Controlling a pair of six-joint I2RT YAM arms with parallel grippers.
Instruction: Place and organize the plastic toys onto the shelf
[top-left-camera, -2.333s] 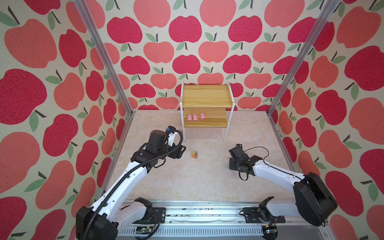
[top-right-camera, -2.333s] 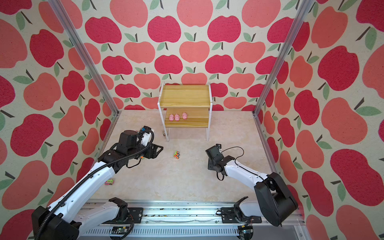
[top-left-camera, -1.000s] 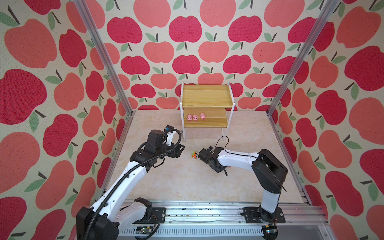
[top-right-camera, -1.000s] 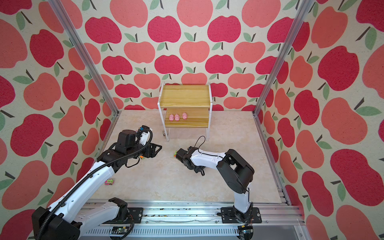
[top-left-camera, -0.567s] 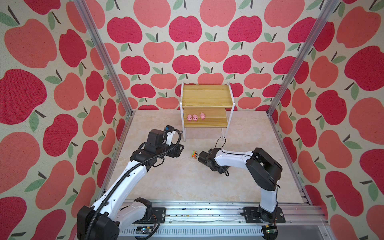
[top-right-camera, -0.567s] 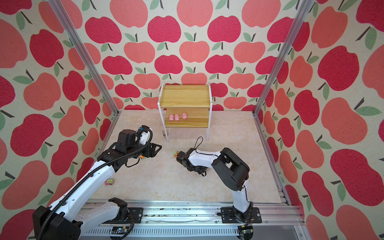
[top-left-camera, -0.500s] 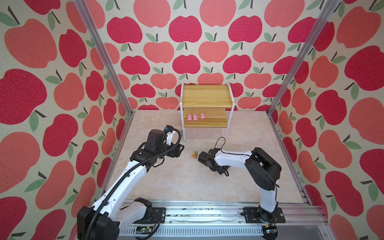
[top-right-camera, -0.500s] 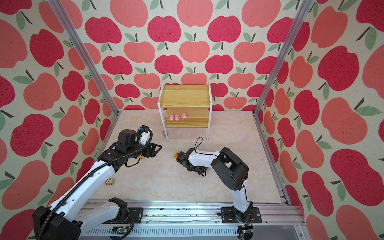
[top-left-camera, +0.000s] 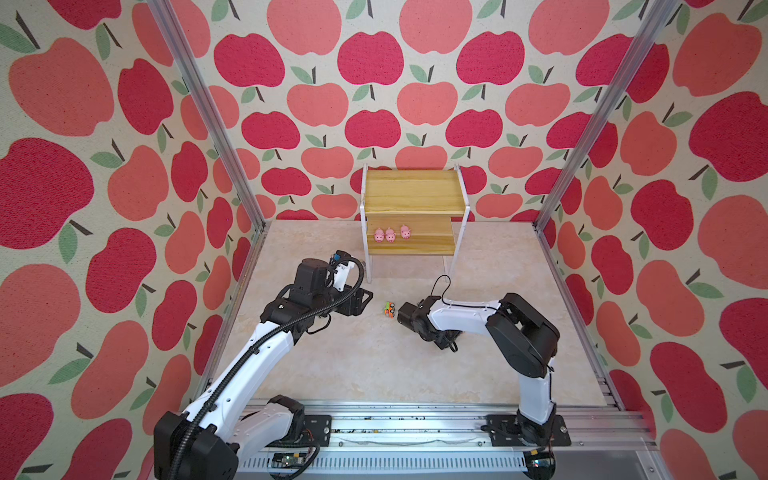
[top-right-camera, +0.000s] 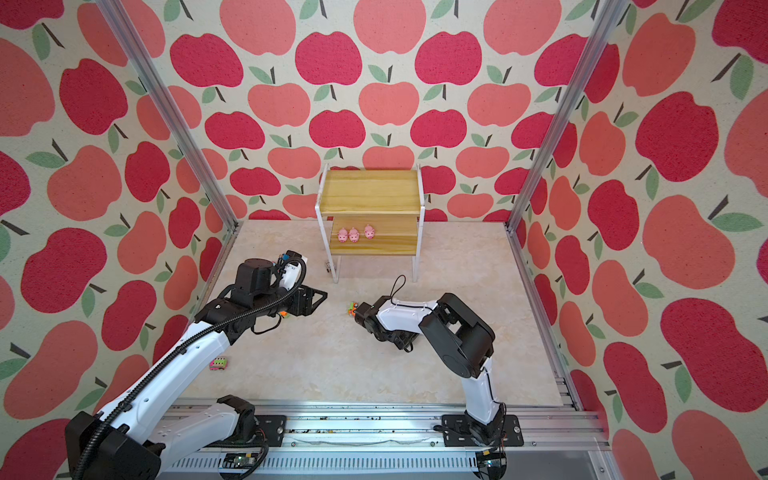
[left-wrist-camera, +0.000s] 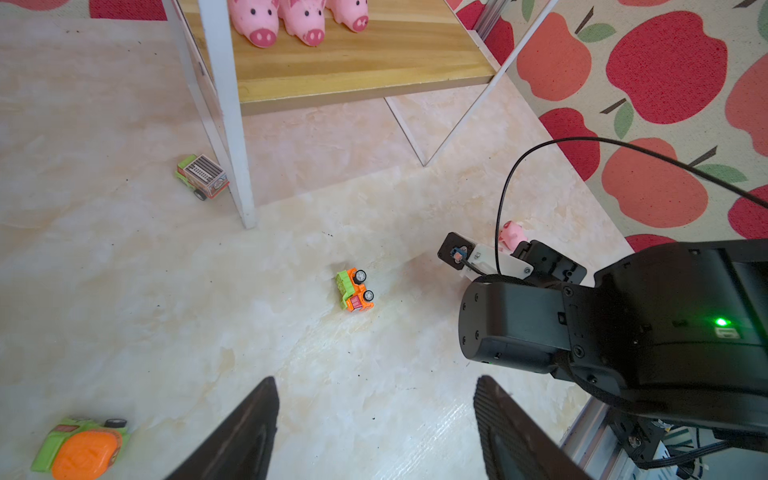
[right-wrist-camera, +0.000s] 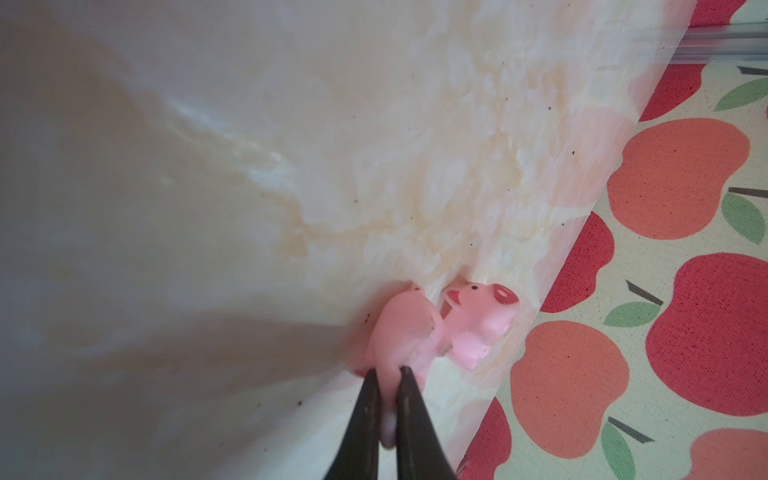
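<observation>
One smooth pink pig (right-wrist-camera: 397, 336), pinched by the right gripper (right-wrist-camera: 386, 372), touches a second pig (right-wrist-camera: 482, 320); left gripper (left-wrist-camera: 374, 380) gapes wide.

We see three pink pigs (top-right-camera: 353, 235) on the lower board of the shelf (top-right-camera: 370, 191) and a pink truck (top-right-camera: 218, 364) on the floor (top-right-camera: 332, 374).

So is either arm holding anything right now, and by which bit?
Right fingers pinch a pink pig by one end, likely its rear; left fingers empty.

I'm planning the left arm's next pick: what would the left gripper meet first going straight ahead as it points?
Probably the orange-and-green truck, nearly centred ahead of the open left gripper; depth is unclear, so it might touch bare floor first.
</observation>
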